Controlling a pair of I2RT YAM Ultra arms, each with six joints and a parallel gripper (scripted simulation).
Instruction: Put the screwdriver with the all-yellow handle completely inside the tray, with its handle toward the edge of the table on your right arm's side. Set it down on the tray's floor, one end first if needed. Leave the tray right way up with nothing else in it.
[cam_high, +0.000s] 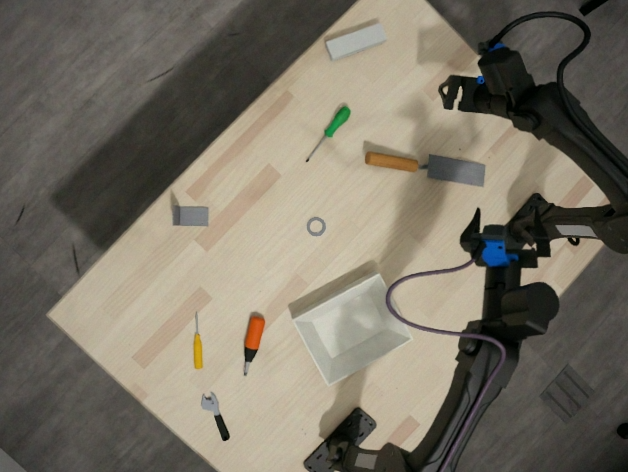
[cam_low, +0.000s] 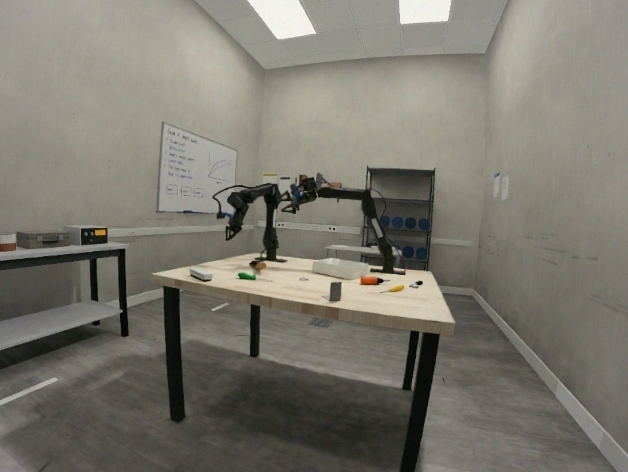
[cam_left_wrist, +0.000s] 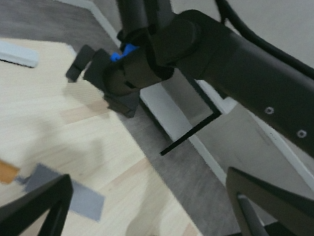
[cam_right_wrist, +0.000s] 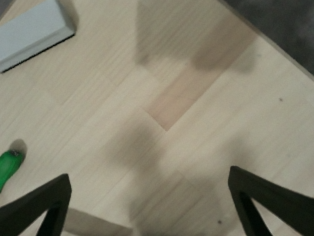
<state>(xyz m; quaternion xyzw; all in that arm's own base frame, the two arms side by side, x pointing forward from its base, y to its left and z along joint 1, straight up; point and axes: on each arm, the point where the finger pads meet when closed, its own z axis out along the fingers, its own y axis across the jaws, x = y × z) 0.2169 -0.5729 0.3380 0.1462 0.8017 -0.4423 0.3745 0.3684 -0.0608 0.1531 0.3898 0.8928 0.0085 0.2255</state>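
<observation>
The yellow-handled screwdriver (cam_high: 197, 345) lies flat near the table's front-left corner, tip pointing away from the wrench; it also shows in the exterior view (cam_low: 393, 289). The white tray (cam_high: 351, 327) sits right way up and empty, some way to the right of it. My left gripper (cam_high: 472, 230) is open and empty, high above the table to the right of the tray. My right gripper (cam_high: 449, 91) is open and empty, high above the far corner. The left wrist view (cam_left_wrist: 147, 177) and the right wrist view (cam_right_wrist: 148, 175) show nothing between the fingers.
An orange-and-black screwdriver (cam_high: 252, 337) lies between the yellow one and the tray. A wrench (cam_high: 215, 408), a green screwdriver (cam_high: 331, 126), a scraper (cam_high: 426, 166), a grey ring (cam_high: 316, 226), a grey bracket (cam_high: 190, 215) and a white block (cam_high: 355, 40) lie around.
</observation>
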